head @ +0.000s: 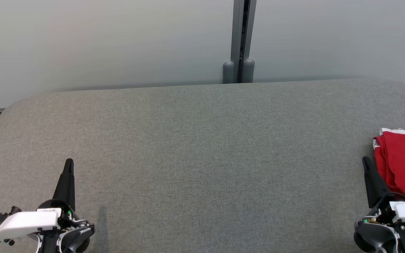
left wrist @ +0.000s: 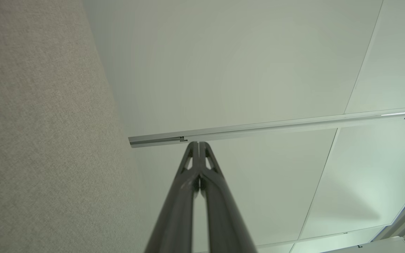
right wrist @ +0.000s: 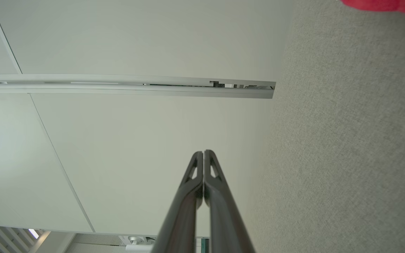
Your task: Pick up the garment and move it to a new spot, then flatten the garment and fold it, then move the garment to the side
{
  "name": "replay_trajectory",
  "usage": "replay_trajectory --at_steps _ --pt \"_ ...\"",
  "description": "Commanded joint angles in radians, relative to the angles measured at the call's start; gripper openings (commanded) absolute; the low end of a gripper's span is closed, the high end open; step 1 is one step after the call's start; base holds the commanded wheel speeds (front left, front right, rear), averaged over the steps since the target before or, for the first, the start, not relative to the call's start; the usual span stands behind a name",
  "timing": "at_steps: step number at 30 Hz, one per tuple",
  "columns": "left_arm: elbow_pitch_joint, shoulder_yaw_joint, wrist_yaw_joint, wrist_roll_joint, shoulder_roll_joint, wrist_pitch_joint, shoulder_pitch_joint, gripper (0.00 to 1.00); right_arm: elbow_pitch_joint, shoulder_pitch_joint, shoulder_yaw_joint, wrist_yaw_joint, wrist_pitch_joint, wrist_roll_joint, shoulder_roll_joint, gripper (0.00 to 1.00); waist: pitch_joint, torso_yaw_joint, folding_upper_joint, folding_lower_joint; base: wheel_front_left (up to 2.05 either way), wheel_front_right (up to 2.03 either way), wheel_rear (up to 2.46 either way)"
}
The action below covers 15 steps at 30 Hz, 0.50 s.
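**Red garment at the bench's right edge, arms idle**

The red garment lies in soft layers at the far right edge of the grey bench, just beside the right end effector. That one and the left end effector have their fingers pressed together, holding nothing. Likely all 3 stages are done, though the loose folds leave doubt.

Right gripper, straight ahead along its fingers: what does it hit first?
Likely the pale wall panel; the right gripper aims over the grey table, with the red garment off to its side. Depth unclear.
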Motion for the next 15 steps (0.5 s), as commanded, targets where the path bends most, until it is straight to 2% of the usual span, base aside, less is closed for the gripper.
replay_trajectory --at_steps 1,15 --pt "-0.003 0.004 -0.004 -0.001 0.005 0.003 -0.012 0.00 -0.004 0.009 -0.001 0.000 0.004 0.002 -0.009 0.00 0.000 0.000 -0.0001 0.0000 0.00 0.00 0.00" --pt "-0.003 0.004 -0.004 -0.001 0.005 0.003 -0.012 0.00 -0.004 0.009 -0.001 0.000 0.004 0.002 -0.009 0.00 0.000 0.000 -0.0001 0.0000 0.00 0.00 0.00"
